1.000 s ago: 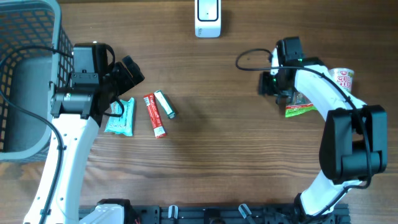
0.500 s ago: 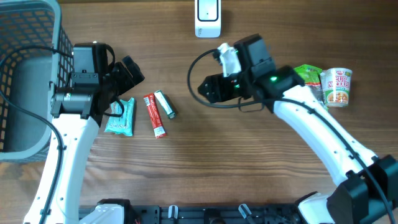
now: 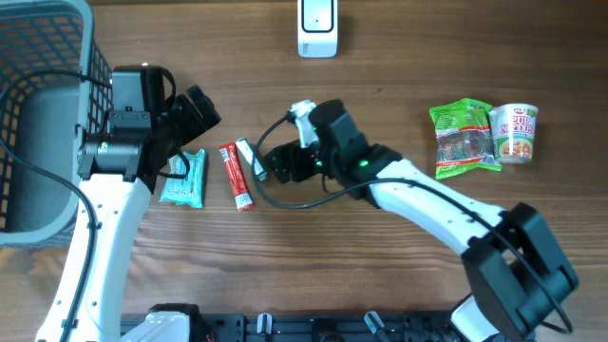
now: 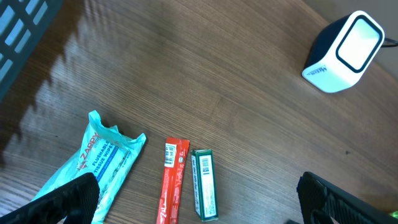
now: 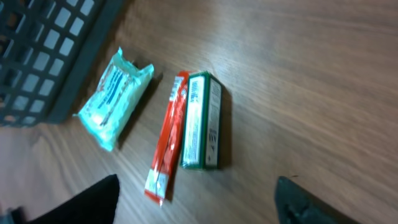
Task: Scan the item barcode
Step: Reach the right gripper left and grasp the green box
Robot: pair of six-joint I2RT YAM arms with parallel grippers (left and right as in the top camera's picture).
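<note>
Just right of green box [image 3: 253, 159]: right hand [image 3: 274, 161] low over tabletop [image 3: 380, 275], fingers spread wide, empty. Just left of box: red stick packet [image 3: 237, 177]. Farther left: teal pouch [image 3: 183, 179], left hand [image 3: 188, 135] above it, fingers wide apart, empty. Well behind box: white scanner [image 3: 317, 27].

Overhead camera: faces straight down from far enough to take in the whole table [image 3: 380, 285], with the basket [image 3: 38, 114] at upper left and the scanner [image 3: 317, 28] at top centre.

Left wrist camera: raised and oblique, scanner at upper right.

Right wrist camera: nearer and oblique, basket at upper left.

All three views share the teal packet [image 3: 183, 179], red stick [image 3: 237, 176] and green box [image 3: 252, 159].
</note>
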